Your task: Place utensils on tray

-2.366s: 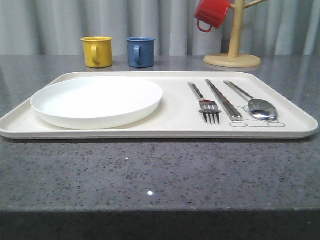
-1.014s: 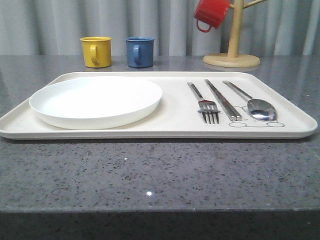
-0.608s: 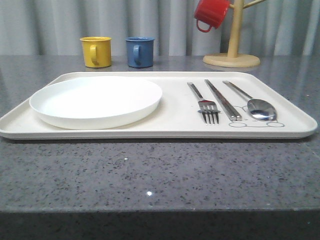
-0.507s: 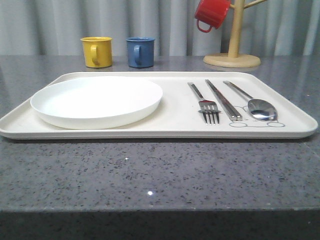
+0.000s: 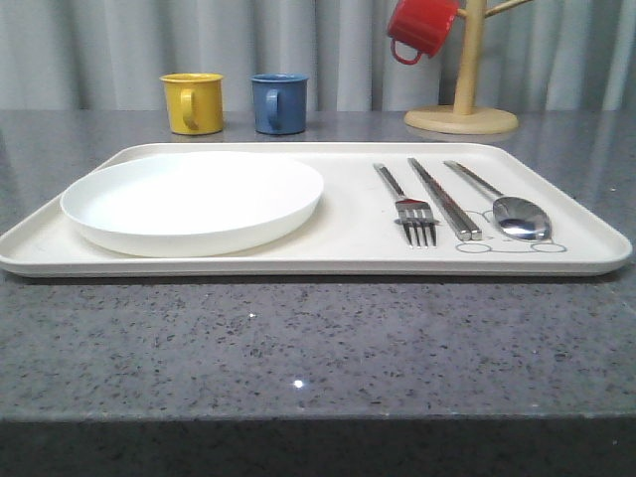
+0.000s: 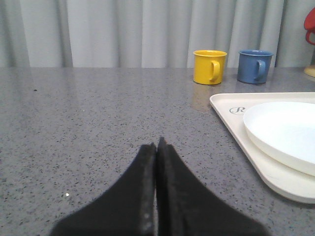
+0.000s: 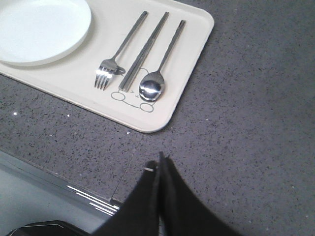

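Observation:
The cream tray [image 5: 358, 253] lies across the grey counter. On its left half rests the round white plate [image 5: 194, 202]. On its right half lie the fork [image 5: 409, 208], the chopsticks [image 5: 444, 199] and the spoon [image 5: 512, 210], side by side, over the bunny drawing. From the right wrist the tray [image 7: 194, 64], fork [image 7: 115, 61], chopsticks [image 7: 145, 51] and spoon [image 7: 157, 81] are seen ahead. My right gripper [image 7: 158, 160] is shut and empty above the counter's front edge, clear of the tray. My left gripper [image 6: 156, 145] is shut and empty over bare counter left of the tray [image 6: 236, 130] and plate [image 6: 285, 130].
A yellow mug [image 5: 193, 102] and a blue mug [image 5: 278, 102] stand behind the tray. A wooden mug tree [image 5: 463, 94] at the back right holds a red mug [image 5: 421, 27]. Grey curtains close off the back. The counter's front edge [image 7: 88, 191] lies below my right gripper.

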`<state>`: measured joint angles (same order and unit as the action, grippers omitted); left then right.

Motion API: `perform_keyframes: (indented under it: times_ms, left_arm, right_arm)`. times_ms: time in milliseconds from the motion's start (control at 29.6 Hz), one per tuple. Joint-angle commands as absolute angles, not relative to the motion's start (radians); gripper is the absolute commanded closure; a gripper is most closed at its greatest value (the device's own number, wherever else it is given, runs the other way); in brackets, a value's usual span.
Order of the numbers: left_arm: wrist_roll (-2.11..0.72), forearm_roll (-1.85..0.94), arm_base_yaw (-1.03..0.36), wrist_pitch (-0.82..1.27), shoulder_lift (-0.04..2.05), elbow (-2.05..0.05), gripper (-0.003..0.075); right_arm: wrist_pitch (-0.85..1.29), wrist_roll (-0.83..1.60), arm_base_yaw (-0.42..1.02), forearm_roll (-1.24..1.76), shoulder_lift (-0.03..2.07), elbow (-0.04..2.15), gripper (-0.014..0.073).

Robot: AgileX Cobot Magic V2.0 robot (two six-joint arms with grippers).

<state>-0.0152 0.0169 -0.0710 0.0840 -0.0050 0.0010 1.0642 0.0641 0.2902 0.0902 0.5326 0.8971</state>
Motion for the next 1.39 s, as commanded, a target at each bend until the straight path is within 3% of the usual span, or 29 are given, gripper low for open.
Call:
perform_keyframes:
  times_ms: [0,338,642,1014,1352]
  left_arm:
    - [-0.013,0.010,-0.078,0.000,-0.030,0.005,0.0738]
    - [-0.013,0.010,-0.078,0.000,-0.030,0.005,0.0738]
    - [-0.013,0.010,-0.078,0.000,-0.030,0.005,0.0738]
    - [-0.013,0.010,-0.078,0.000,-0.030,0.005,0.0738]
    - [-0.013,0.010,-0.078,0.000,-0.028,0.005,0.0738]
  right_arm:
    - [0.999,0.065,0.289,0.093,0.536,0.918,0.0662]
    - [0.967,0.065,0.271,0.080,0.507,0.898,0.0662]
    - [0.403,0.065,0.046,0.054,0.209,0.439,0.0662]
    - [0.006,0.065,-0.001,0.055,0.006,0.013,0.0662]
    - [-0.008,0.065,-0.013,0.065,-0.028,-0.014,0.0662]
